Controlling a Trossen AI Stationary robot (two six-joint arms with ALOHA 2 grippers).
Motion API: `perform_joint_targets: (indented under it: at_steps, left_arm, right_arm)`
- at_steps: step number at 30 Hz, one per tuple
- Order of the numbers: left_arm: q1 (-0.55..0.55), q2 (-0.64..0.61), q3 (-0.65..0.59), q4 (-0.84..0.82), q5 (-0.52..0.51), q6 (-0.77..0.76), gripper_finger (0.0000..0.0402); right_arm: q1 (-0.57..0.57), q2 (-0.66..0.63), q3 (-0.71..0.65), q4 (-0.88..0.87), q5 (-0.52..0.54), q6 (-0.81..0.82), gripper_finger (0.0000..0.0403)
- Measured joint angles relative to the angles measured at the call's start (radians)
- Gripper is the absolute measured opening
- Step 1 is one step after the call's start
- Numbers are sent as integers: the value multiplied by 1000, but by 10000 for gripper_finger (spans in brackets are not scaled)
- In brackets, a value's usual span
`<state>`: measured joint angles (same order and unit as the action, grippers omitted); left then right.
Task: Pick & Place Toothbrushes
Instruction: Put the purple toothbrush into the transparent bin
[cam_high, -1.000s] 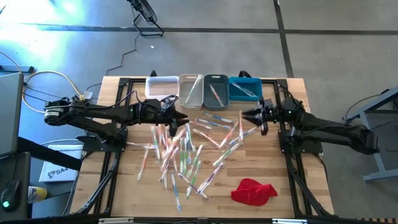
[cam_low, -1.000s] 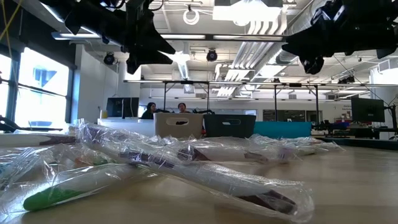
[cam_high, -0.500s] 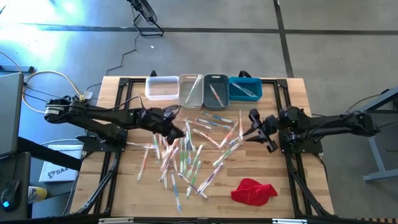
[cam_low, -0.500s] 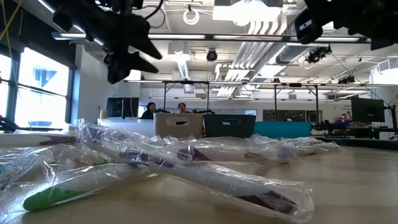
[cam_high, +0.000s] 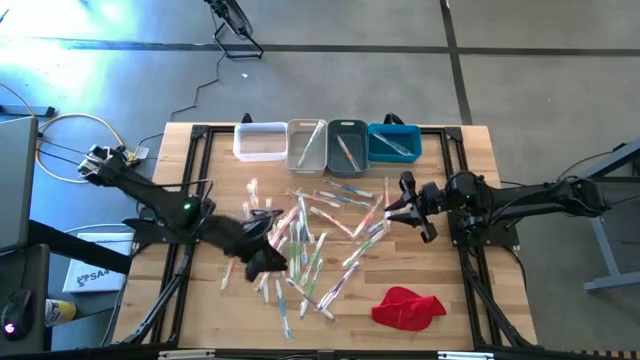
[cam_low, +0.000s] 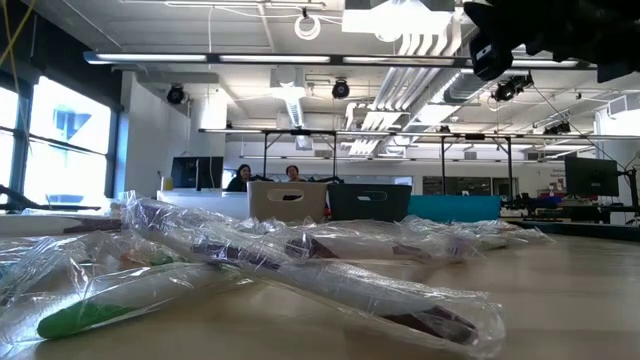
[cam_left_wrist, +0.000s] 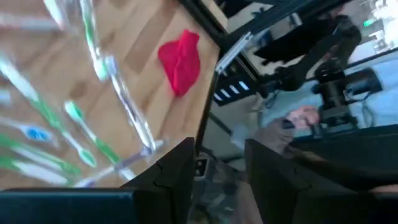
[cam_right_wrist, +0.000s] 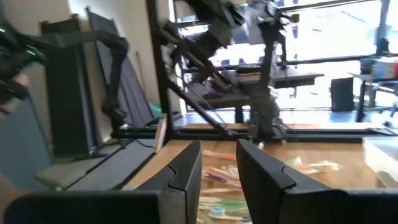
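Observation:
Many wrapped toothbrushes (cam_high: 312, 236) lie in a loose pile on the middle of the wooden table; in the low view they fill the foreground (cam_low: 250, 262). My left gripper (cam_high: 278, 260) hovers open above the pile's near left part, pointing toward the red cloth (cam_left_wrist: 180, 59), with toothbrushes (cam_left_wrist: 93, 124) below it and nothing between its fingers. My right gripper (cam_high: 390, 208) hangs open above the pile's right edge, pointing toward the table's left, empty; toothbrushes (cam_right_wrist: 231, 182) lie ahead of it.
Four small bins stand in a row at the far edge: white (cam_high: 259, 140), beige (cam_high: 307, 144), grey (cam_high: 348, 144) and blue (cam_high: 394, 142); the last three hold a few toothbrushes. The red cloth (cam_high: 407, 307) lies near the right front corner. People sit in the room behind (cam_low: 265, 175).
My left gripper has swung from beside the bins toward the table's near edge, over the pile's left part, rolling as it went and leaving the low view. My right gripper has shifted a little toward the near edge and turned. The toothbrushes have stayed put.

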<state>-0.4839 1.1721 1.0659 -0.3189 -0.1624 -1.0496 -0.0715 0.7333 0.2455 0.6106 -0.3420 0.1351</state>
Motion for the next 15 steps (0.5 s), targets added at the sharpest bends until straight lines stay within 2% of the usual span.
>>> perform_joint_targets:
  at_steps: [4,7,11,15]
  left_arm:
    - [-93,78,204,-216,-173,35,138]
    - [-132,167,341,-417,-228,0,138]
    - [-139,286,457,-666,-228,-138,138]
    - [-131,375,477,-853,-178,-319,138]
  right_arm:
    - [0,0,0,0,32,2,93]
    - [0,0,0,0,32,2,93]
    - [0,0,0,0,30,2,93]
    - [0,0,0,-1,29,2,93]
